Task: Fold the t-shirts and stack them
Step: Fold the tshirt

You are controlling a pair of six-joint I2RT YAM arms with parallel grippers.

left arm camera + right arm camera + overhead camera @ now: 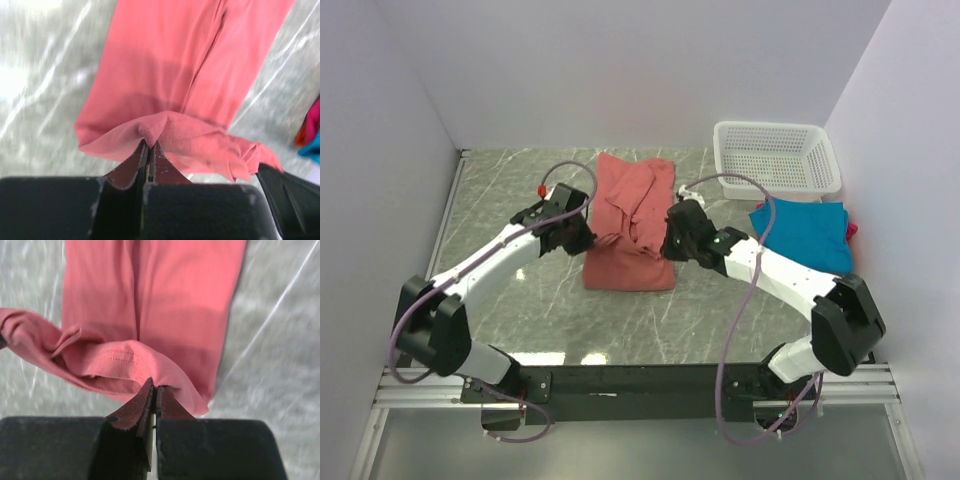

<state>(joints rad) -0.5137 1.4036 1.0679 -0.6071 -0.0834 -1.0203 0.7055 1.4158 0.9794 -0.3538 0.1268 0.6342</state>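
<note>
The salmon-red t-shirt (630,225) lies as a long folded strip in the middle of the marble table. My left gripper (586,236) is shut on its left edge; the left wrist view shows the cloth (170,80) pinched at my gripper's tips (148,143). My right gripper (668,240) is shut on its right edge; the right wrist view shows the hem (150,305) pinched at the tips (155,386). Both hold the near fold lifted over the strip. The teal-blue t-shirt (805,232) lies folded at the right, with a sliver of the magenta t-shirt (851,229) under it.
A white mesh basket (777,157) stands at the back right, just behind the teal-blue shirt. White walls close the table on the left, back and right. The teal and magenta cloth also shows at the right edge of the left wrist view (312,132).
</note>
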